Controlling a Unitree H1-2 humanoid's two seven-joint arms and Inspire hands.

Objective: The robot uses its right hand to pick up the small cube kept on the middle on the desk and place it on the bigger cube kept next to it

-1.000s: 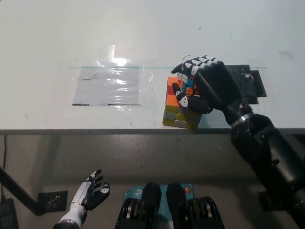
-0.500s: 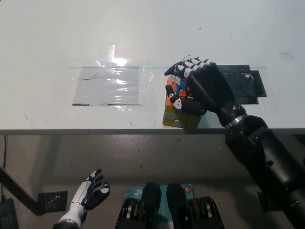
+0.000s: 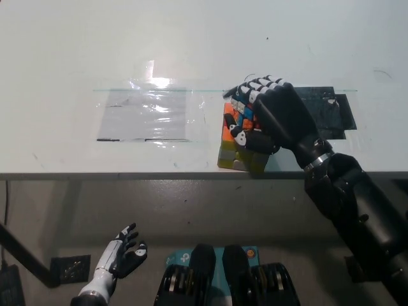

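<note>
My black right hand [image 3: 268,118] is over the bigger multicoloured cube [image 3: 231,152] near the desk's front edge, covering most of its top. Between its fingers I see coloured squares of the small cube [image 3: 241,116], and the hand is shut on it, right on top of the bigger cube. Whether the small cube rests on the bigger one or hangs just above it is hidden by the fingers. My white left hand [image 3: 121,255] rests open below the desk edge at the lower left.
A shiny clear plastic sheet [image 3: 150,115] lies on the white desk [image 3: 191,44] left of the cubes. A dark mat [image 3: 325,111] lies behind my right hand. The desk's front edge [image 3: 127,173] runs just below the cubes.
My right hand with the small cube moved left over the bigger cube, then eased back slightly right. The left hand stayed below the desk.
</note>
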